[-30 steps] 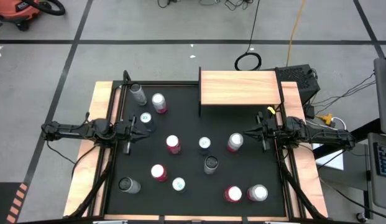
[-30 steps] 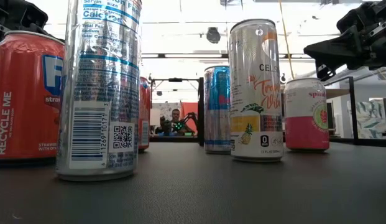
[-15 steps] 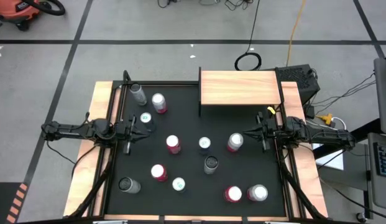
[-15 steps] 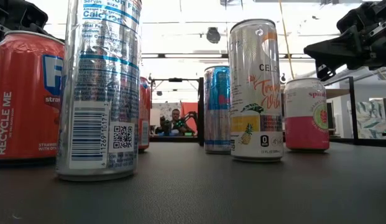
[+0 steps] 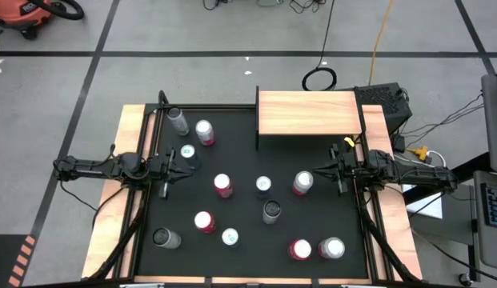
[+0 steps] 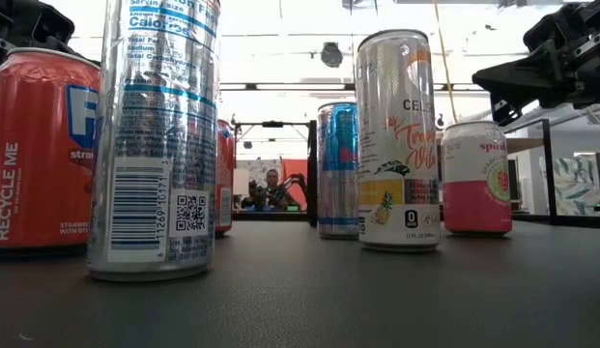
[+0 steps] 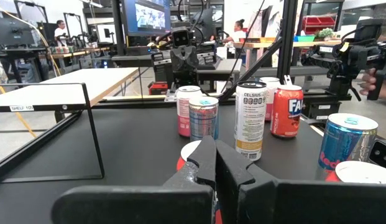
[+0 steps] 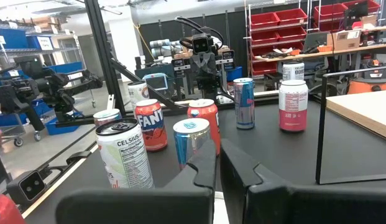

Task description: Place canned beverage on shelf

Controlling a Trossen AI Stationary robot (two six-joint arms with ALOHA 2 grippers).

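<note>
Cans [image 5: 222,186] stand scattered upright over the black desk [image 5: 240,264], about a dozen of them, and none sits yet on the shelf [image 5: 309,112], whose bare wooden top rises at the desk's far edge. Both arms wait at the sides: the left claw [image 5: 178,164] near a can at the left edge, the right claw [image 5: 318,178] just beside a silver can [image 5: 302,183], each pressed together and holding nothing. By the look of it, the whole job is still ahead: grasp, lift, carry, set down.
</note>
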